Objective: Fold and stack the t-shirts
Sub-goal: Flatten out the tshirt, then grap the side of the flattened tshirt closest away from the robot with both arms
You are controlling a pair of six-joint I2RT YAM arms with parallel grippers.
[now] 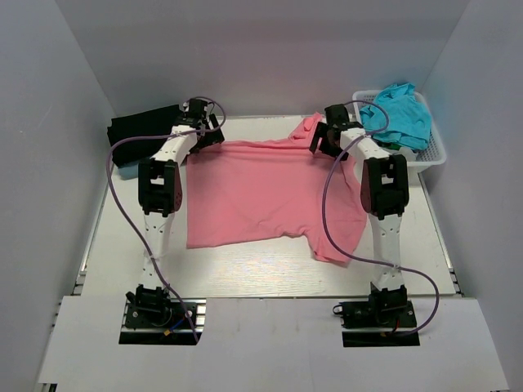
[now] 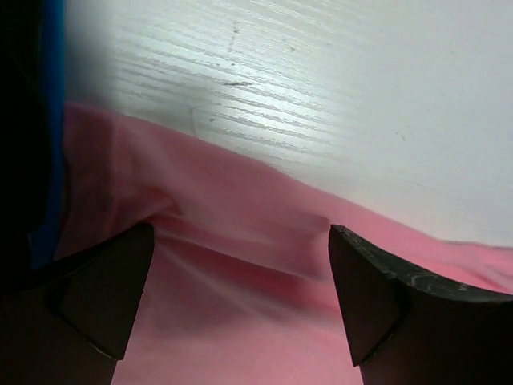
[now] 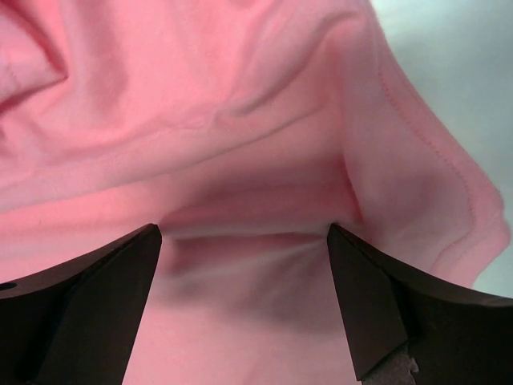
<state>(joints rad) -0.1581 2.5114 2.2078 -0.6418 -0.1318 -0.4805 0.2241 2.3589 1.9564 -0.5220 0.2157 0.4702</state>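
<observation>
Left gripper (image 2: 240, 301) and right gripper (image 3: 244, 301) both spread wide over salmon-pink t-shirt (image 1: 253, 196), shirt lying open on white wood-grain table (image 1: 245, 273), 3 plain grey walls (image 1: 245, 49) around

- The black shirt (image 1: 137, 131) crowds your left gripper (image 2: 240, 237) on its outer side.
- The basket (image 1: 435, 158), heaped with a teal shirt (image 1: 399, 114), blocks the far-right corner.
- Bare table (image 1: 245, 273) before the salmon-pink shirt (image 1: 253, 192) hem gives you passage.
</observation>
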